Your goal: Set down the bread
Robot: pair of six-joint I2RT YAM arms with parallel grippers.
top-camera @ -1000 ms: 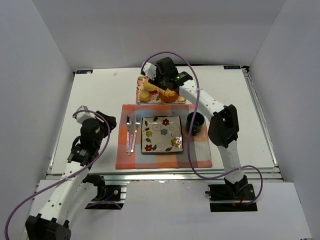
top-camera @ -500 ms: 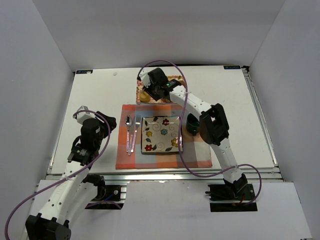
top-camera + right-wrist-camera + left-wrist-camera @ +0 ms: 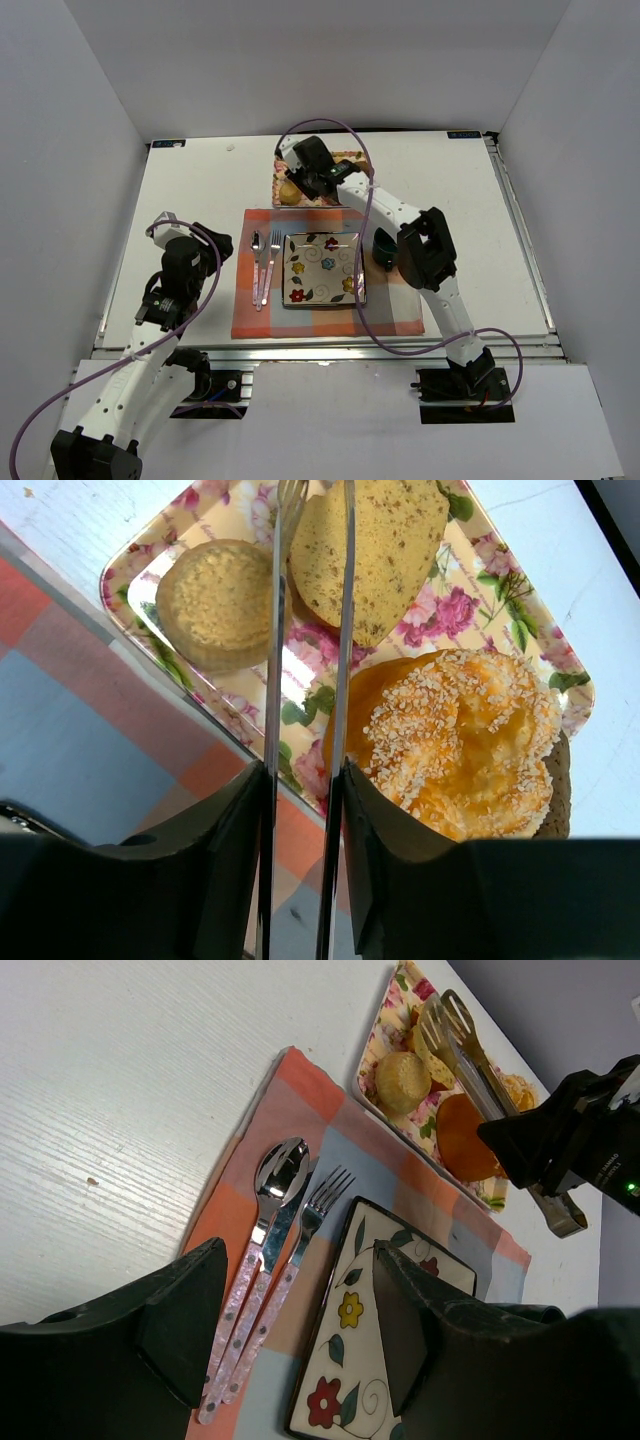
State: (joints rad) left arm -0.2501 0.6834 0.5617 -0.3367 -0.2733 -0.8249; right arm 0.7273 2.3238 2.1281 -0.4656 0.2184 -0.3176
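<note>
R claw (image 3: 300, 805) clamps tongs (image 3: 274, 660), blades narrow. Bread (image 3: 390, 550) straight ahead at tips, its left edge between blades. L claw (image 3: 295, 1330) wide, empty, far off.

The top camera looks steeply down from above and behind the arm bases and takes in the whole bench (image 3: 200, 190). The left wrist camera sits low at the near left, facing obliquely across the checked mat (image 3: 300, 1090) toward the flowered tray (image 3: 390, 1030). The right wrist camera hangs close above that same tray (image 3: 470, 590), looking along the tongs (image 3: 277, 630) in the right claw (image 3: 300, 780).
</note>
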